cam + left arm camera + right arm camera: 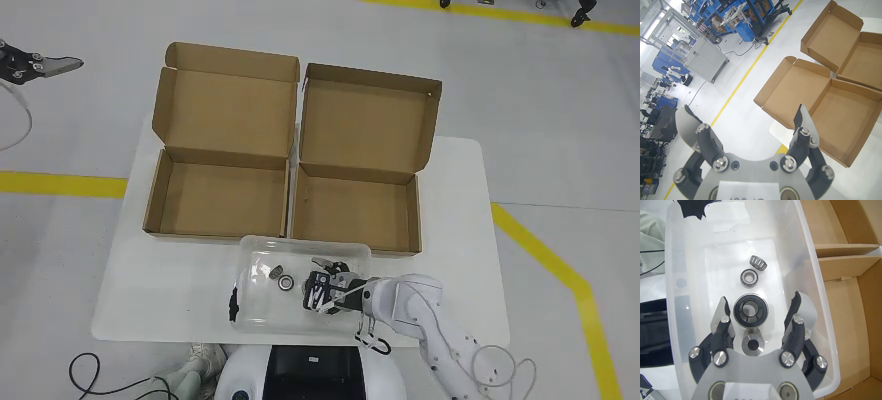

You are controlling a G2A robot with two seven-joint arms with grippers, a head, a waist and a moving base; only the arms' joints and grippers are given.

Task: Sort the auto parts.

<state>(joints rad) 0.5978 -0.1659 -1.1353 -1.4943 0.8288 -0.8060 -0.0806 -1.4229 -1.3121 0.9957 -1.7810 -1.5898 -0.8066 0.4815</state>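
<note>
At the six o'clock edge of the white table (455, 230), centre your wide-open right gripper (761, 298) around the black-faced steel ring bearing (739, 311) before closing evenly.

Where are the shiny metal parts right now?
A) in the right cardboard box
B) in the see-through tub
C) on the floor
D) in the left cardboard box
B: the big bearing and the small roller bearings lie inside the see-through tub, with the right gripper open over them.
</note>
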